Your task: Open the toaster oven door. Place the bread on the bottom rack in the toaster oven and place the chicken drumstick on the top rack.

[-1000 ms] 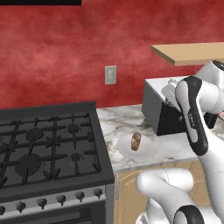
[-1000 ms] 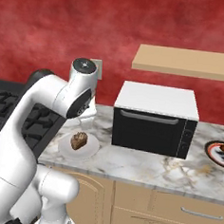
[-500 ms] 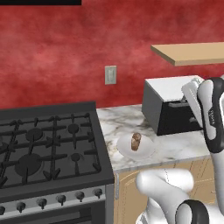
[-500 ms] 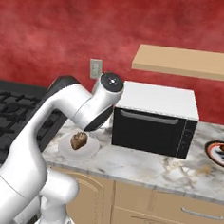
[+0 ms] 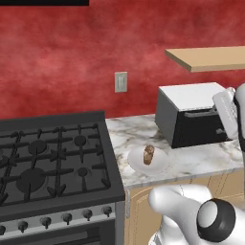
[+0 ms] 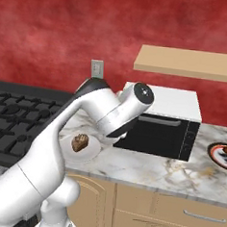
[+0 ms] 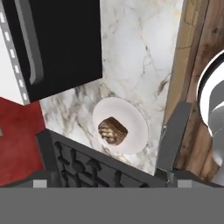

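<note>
Your jaws stand wide apart, holding nothing. The toaster oven (image 6: 159, 123) sits on the marble surface (image 6: 144, 170) with its door (image 6: 152, 135) shut. The bread (image 7: 112, 131) lies on a white plate (image 7: 135, 126) between oven and stove (image 5: 52, 162).

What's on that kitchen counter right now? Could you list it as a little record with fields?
toaster oven: black box, white top, on the marble counter
toaster oven door: shut
bread: on a white plate, left of the toaster oven
second plate: dark rim, right of the toaster oven, holding food
gas stove: left end
</note>
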